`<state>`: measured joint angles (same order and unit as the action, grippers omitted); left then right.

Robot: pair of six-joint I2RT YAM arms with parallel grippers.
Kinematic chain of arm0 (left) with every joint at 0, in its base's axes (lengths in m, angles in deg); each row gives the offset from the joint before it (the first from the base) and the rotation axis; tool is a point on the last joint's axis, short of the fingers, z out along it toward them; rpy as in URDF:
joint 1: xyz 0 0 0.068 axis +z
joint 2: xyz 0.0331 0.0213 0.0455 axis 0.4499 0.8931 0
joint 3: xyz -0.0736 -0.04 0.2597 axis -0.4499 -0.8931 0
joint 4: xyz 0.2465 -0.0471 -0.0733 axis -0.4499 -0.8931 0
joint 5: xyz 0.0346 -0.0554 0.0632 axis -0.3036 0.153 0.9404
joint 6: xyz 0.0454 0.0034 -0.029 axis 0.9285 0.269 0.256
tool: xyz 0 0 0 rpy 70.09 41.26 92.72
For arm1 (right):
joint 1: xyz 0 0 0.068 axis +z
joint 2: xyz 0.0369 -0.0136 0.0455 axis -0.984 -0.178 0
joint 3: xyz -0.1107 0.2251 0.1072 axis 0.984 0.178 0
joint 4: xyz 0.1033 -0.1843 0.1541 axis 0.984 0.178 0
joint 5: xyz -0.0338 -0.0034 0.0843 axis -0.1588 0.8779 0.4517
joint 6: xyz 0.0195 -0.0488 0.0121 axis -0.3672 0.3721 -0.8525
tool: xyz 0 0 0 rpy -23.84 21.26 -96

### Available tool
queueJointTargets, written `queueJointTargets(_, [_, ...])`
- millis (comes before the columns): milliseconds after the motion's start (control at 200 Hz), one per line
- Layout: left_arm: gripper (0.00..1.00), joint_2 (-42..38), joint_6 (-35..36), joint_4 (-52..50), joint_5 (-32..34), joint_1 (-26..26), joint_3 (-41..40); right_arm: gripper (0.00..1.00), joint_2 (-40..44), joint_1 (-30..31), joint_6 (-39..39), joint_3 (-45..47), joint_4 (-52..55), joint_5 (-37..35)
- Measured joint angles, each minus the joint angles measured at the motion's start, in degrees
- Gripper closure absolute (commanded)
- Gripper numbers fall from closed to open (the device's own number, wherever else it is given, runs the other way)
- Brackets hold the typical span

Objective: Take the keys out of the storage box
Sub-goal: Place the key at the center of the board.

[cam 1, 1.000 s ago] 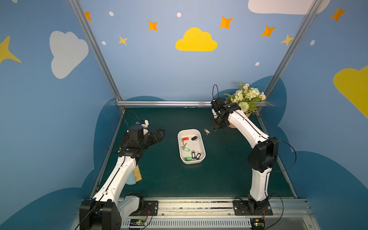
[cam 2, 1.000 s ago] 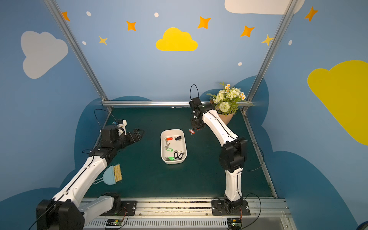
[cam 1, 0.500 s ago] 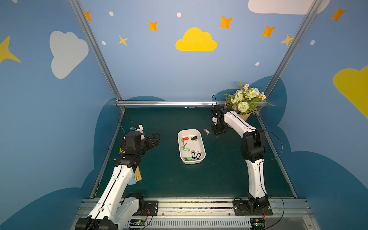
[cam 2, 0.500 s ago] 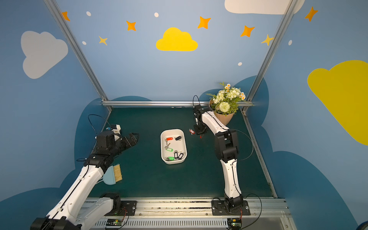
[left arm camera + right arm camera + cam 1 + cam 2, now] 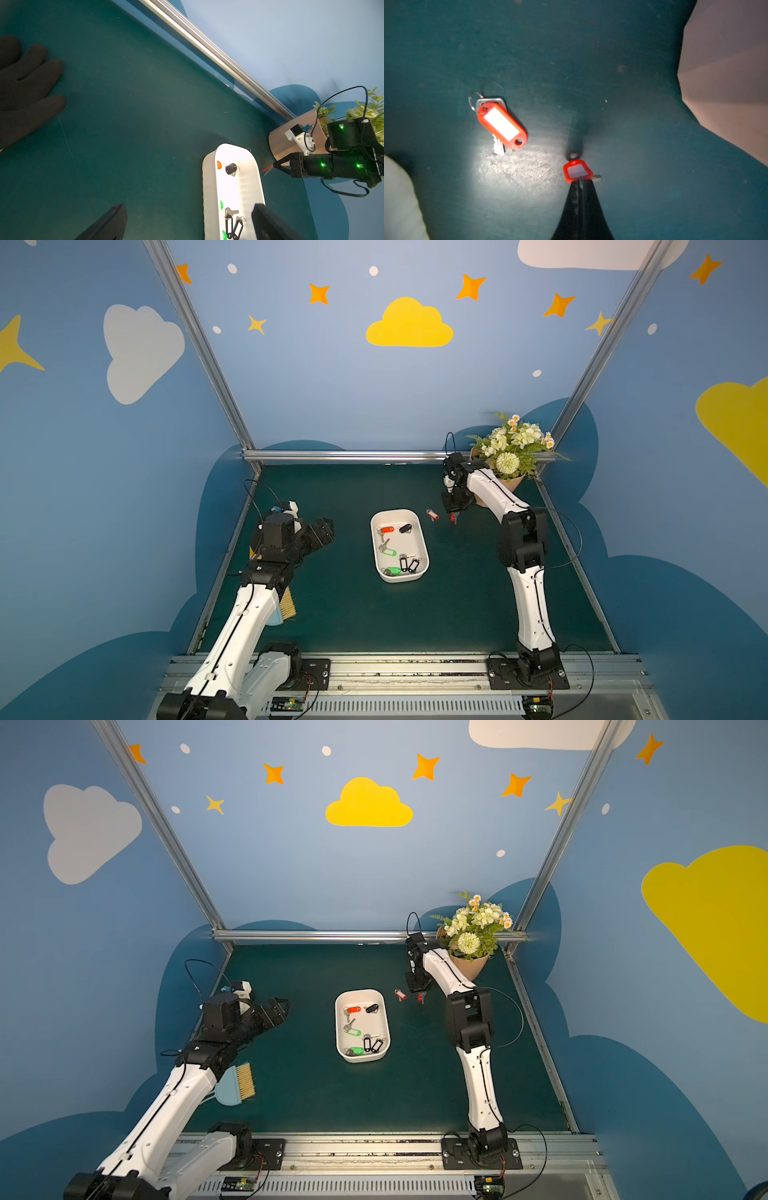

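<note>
In both top views you can see that your right gripper [image 5: 454, 513] has come down over the last second, elbow folding up. It now hangs low over the green mat [image 5: 332, 614], right of the box [image 5: 395, 512] and on the near side of the flower pot [image 5: 513, 485], fingers pinched shut on a red-tagged key [image 5: 452, 518]. The loose key [image 5: 432, 514], also red-tagged, lies where it lay before, between that gripper and the box, touching neither. Your left gripper [image 5: 322, 531] has eased back slightly toward the left edge, well apart from the box, its fingers spread wide with nothing in them. The remaining keys [image 5: 389, 552] are in the box; I count six tags, orange, green and black. From the left wrist, the wide fingers [image 5: 112, 222] frame mat and one end of the box [image 5: 208, 187], and beyond it the right gripper [image 5: 277, 165] shows a red sliver at its tip. From the right wrist, the shut fingers grip one end of the red-tagged key [image 5: 577, 171], whose shadow sits right beside it on the mat, so it looks very low; whether it touches I cannot tell. The loose key [image 5: 502, 124] lies apart from it. So a second key is out and, I judge, ready for release; most of the job is still in the box.
</note>
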<state>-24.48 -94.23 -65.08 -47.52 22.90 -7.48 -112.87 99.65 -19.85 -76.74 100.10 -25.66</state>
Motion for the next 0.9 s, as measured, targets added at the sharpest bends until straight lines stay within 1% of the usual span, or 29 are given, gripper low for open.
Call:
queueJointTargets(280, [0.0,2.5,0.0,0.1,-0.1,0.0,0.2,1.0,-5.5,-0.4,-0.2,-3.9,-1.2,1.3])
queueJointTargets(481, [0.0,3.6,-0.1,0.5,-0.3,0.0,0.5,0.94,-6.3,-0.5,-0.3,-3.9,-1.8,1.6])
queueJointTargets(576, [0.0,4.1,-0.3,0.6,-0.5,0.0,0.6,0.89,-6.3,-0.6,-0.3,-3.9,-2.7,1.7])
queueJointTargets(821, [0.0,5.0,-0.5,1.0,-1.4,0.0,0.6,0.87,-6.3,-0.7,0.0,-4.1,-5.1,2.1])
queueJointTargets(896, [0.0,5.0,-0.4,0.9,-1.6,0.0,0.7,0.81,-6.3,-0.7,0.0,-4.1,-5.3,2.1])
